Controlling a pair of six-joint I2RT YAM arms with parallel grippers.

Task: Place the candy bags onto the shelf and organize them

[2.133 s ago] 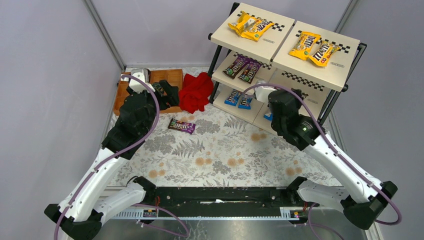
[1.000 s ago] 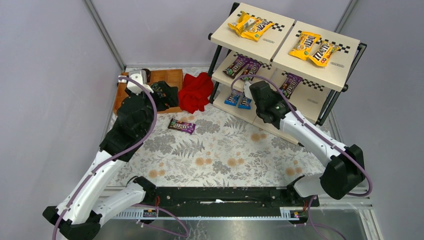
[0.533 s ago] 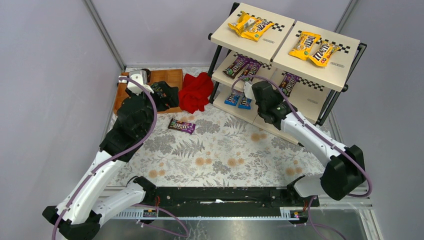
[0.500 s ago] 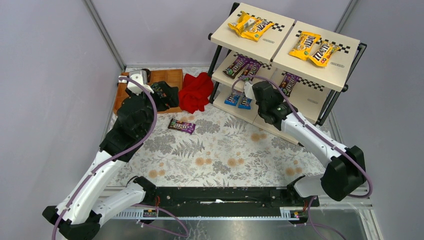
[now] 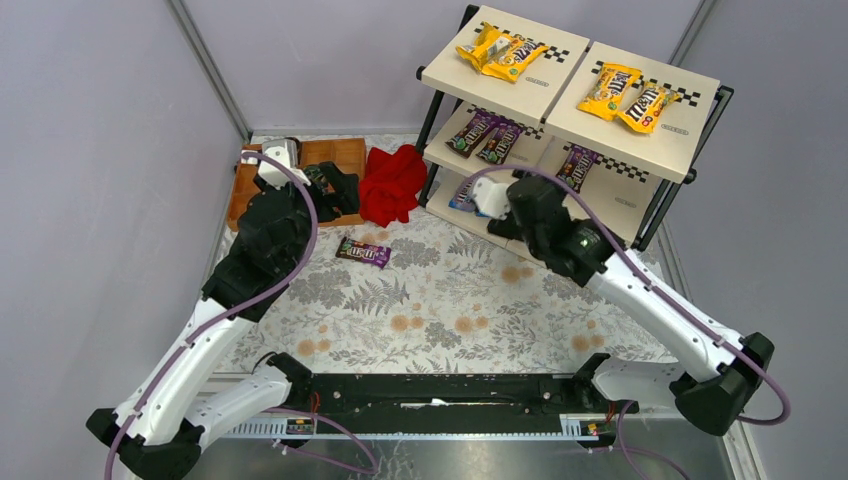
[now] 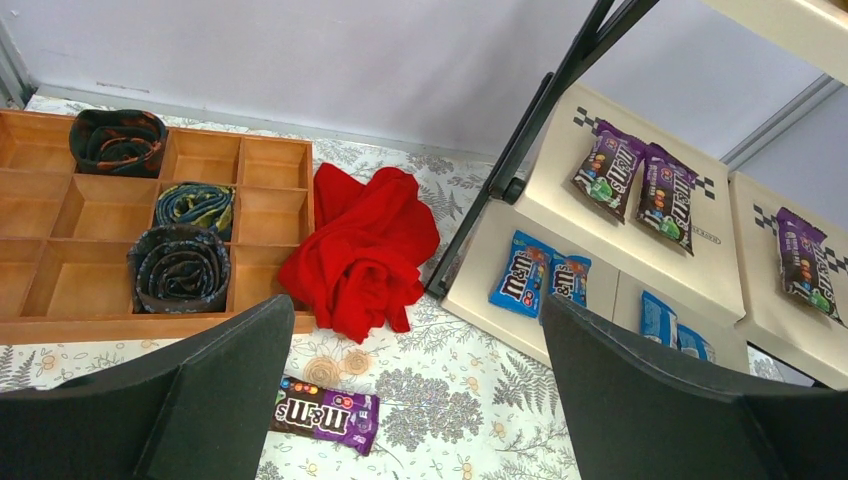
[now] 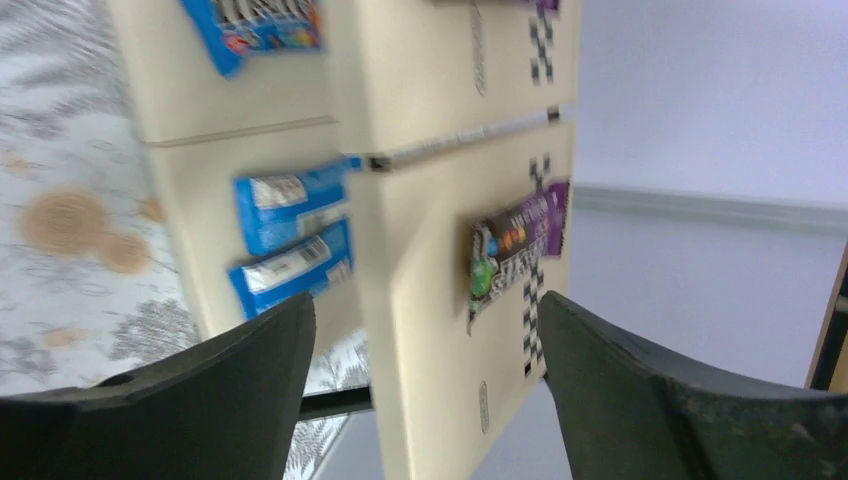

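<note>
**Task item.** One candy bag (image 5: 363, 251) lies flat on the fern-printed tabletop (image 5: 450, 320), not yet shelved. It is just near of the red cloth (image 5: 392, 183) and well left of the shelf (image 5: 480, 85).

**Jaws.** The left jaws hang spread wide and empty, over the tabletop just far-left of that packet. The right jaws, likewise spread and empty, face the shelf's lower tiers.

**Handling, my judgement.** The packet is a thin, glossy film pouch: light, crinkly and slick on its faces. Its loose contents would likely shift and let it sag if held by one end. I would pinch it across the short width near mid-length, pressing down onto the tabletop to get under the edges.

**Shelved stock.**
- Top tier: yellow bags (image 5: 500, 52).
- Middle tier: purple bags (image 5: 486, 135).
- Bottom tier: blue bags (image 6: 540, 283).

**Shelf.** The boards are flat, smooth, cream squares with checkered edging, set in a black metal frame.
</note>
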